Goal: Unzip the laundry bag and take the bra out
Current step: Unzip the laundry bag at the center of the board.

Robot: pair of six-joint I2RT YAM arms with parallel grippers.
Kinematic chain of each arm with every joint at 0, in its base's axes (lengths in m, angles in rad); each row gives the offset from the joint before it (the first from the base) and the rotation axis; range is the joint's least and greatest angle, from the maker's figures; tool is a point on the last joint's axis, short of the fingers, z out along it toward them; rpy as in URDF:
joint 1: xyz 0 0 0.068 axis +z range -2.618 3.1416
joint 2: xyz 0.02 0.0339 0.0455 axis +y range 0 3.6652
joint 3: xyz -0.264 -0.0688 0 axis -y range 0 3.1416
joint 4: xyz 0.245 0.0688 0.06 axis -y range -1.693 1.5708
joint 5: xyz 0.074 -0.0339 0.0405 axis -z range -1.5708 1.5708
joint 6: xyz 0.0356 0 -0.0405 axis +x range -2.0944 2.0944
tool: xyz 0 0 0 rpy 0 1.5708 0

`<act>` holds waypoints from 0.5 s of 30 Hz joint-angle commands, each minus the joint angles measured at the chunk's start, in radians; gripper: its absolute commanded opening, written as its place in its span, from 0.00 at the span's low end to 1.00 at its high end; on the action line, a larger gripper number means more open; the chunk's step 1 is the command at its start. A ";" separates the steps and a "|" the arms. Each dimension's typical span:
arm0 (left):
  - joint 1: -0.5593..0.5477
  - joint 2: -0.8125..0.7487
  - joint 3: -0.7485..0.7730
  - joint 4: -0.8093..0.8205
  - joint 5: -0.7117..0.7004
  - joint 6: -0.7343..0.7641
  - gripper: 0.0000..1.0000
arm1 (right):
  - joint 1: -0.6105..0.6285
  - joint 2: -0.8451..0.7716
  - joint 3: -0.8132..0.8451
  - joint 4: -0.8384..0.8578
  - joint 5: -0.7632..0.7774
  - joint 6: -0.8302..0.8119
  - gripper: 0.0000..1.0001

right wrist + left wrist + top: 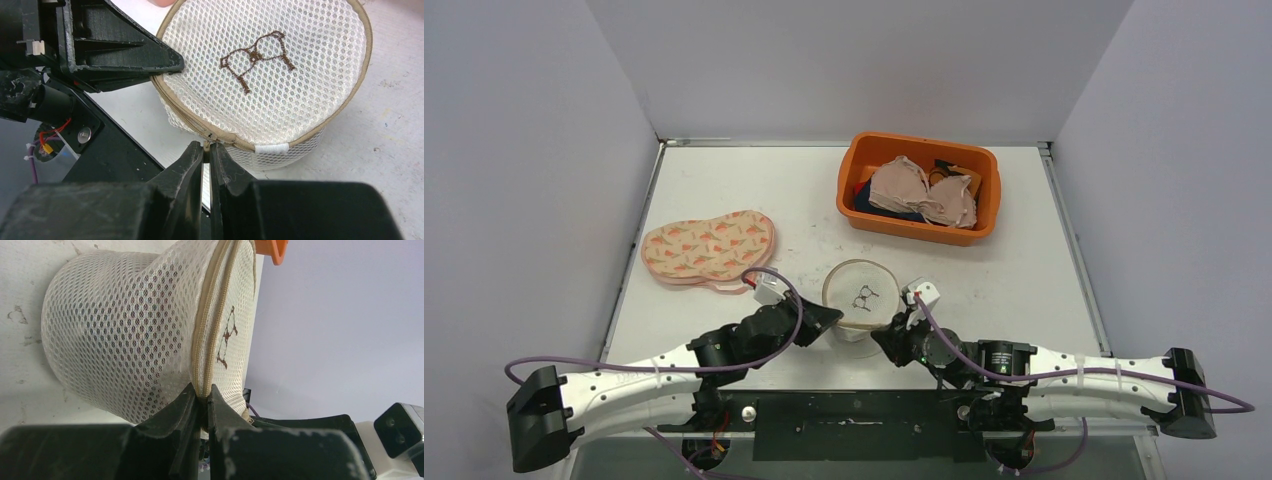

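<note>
White honeycomb mesh forms the bag (861,292), a squat round drum with a flat lid, standing on the worktop (754,180) near its front edge, between the two arms. The mesh is soft and open-celled; through it a dim dark shade shows inside, too vague to name. A beige zip (186,118) on woven tape runs round the lid's rim, its teeth meshed along the run seen from the left wrist. On the lid a motif (255,55) is stitched in brown thread: the outline of a bra. A small white tag (272,148) is sewn under the rim.

The left gripper (202,392) is closed, pinching the bag at the zip seam. The right gripper (206,150) is closed on the pull (206,143) at the rim's near side.

At the back, just right of centre, stands an orange plastic tub (904,228), rectangular with rounded corners, holding beige bras (924,190) over darker cloth. At left lies a padded, two-lobed pouch (709,245), cream with an orange carrot print. The worktop is white and scuffed.
</note>
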 commanded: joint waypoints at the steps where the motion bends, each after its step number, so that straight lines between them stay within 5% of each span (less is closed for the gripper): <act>1: 0.009 0.014 -0.020 0.095 0.004 0.010 0.00 | 0.006 -0.020 -0.013 0.033 0.021 0.009 0.06; 7: 0.001 0.046 -0.060 0.226 0.000 -0.008 0.00 | 0.006 -0.043 0.007 0.048 -0.011 0.102 0.71; 10: -0.015 0.066 -0.084 0.314 -0.029 -0.015 0.00 | 0.006 -0.085 0.002 0.047 0.007 0.221 0.80; 15: -0.045 0.097 -0.129 0.461 -0.106 -0.023 0.00 | 0.005 -0.276 -0.147 0.091 0.101 0.465 0.81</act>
